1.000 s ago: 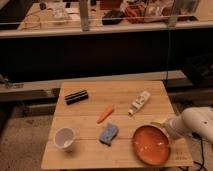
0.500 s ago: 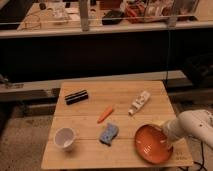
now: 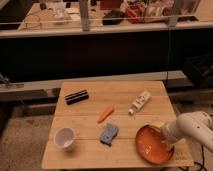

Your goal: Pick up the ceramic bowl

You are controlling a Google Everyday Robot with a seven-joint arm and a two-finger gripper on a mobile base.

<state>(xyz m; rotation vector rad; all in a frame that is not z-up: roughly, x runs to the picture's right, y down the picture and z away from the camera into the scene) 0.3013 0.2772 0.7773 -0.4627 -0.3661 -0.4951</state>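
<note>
The ceramic bowl [image 3: 152, 145] is orange-red and shallow, sitting at the front right of the wooden table [image 3: 90, 112]. My gripper [image 3: 166, 137] comes in from the right on a white arm and sits at the bowl's right rim, over its inside. The arm's end covers the bowl's right edge.
A white cup [image 3: 65, 138] stands front left. A blue sponge [image 3: 109, 133] and an orange carrot [image 3: 105, 114] lie mid-table. A black case [image 3: 77, 96] lies back left, a white tube [image 3: 139, 102] back right. A dark counter with a railing runs behind the table.
The arm has come down, bringing the gripper lower over the bowl's right rim. The bowl has shifted slightly right; the other objects have not moved.
</note>
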